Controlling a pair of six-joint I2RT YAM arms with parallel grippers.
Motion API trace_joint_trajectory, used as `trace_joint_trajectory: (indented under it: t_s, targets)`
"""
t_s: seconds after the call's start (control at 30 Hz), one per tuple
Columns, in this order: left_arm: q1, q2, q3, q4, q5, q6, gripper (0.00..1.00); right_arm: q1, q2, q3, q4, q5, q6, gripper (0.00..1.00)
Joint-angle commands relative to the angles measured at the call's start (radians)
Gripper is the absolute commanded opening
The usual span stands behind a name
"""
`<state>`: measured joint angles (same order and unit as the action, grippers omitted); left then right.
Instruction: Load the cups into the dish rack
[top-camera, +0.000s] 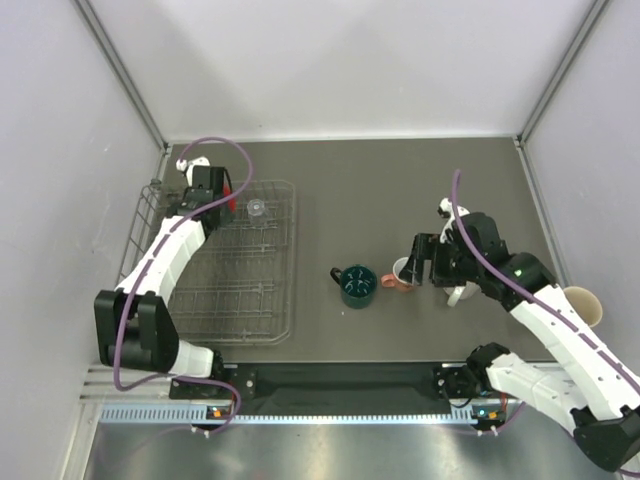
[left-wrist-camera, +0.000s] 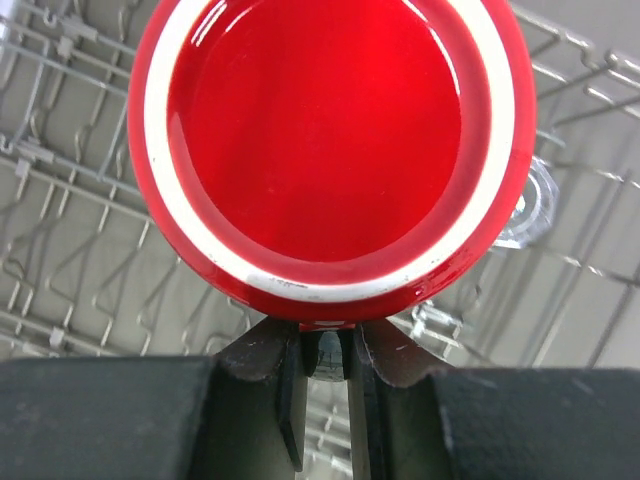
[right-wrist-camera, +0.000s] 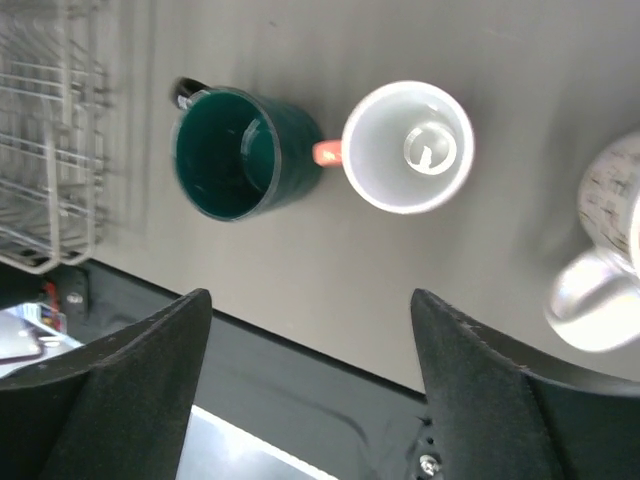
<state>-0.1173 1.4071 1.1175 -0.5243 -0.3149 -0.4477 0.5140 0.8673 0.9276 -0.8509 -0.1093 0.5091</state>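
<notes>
My left gripper (left-wrist-camera: 325, 345) is shut on the handle of a red mug (left-wrist-camera: 325, 140), held bottom toward the camera over the dish rack (left-wrist-camera: 80, 250). From above, this red mug (top-camera: 229, 196) hangs over the back middle part of the wire rack (top-camera: 283, 300). A tiny clear glass (top-camera: 258, 208) lies in the rack beside it. My right gripper (top-camera: 420, 262) hovers open above a small pink mug (right-wrist-camera: 408, 147) with a white inside. A dark green mug (right-wrist-camera: 235, 150) stands just left of the pink one. Nothing is between the right gripper (right-wrist-camera: 310, 300) fingers.
A white speckled mug (right-wrist-camera: 610, 250) stands right of the pink mug, partly under my right arm (top-camera: 540, 310). A tan cup (top-camera: 583, 305) sits near the table's right edge. Grey walls enclose the table on three sides.
</notes>
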Motion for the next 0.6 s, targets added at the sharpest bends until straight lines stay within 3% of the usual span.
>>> trace_joint_trajectory:
  t_s: [0.0, 0.27, 0.5, 0.57]
  targets:
    - [0.005, 0.026, 0.048, 0.170, -0.069, 0.043, 0.00, 0.000, -0.028, 0.022, -0.074, 0.049, -0.027, 0.82]
    - [0.007, 0.154, 0.045, 0.202, -0.092, 0.046, 0.00, 0.000, -0.010, 0.140, -0.267, 0.040, -0.035, 1.00]
    - [0.013, 0.178, -0.008, 0.283, -0.059, 0.052, 0.00, -0.002, -0.051, 0.114, -0.237, -0.231, -0.125, 1.00]
    - [0.015, 0.179, -0.039, 0.332, -0.035, 0.060, 0.00, -0.003, -0.022, 0.115, -0.280, -0.215, -0.132, 1.00]
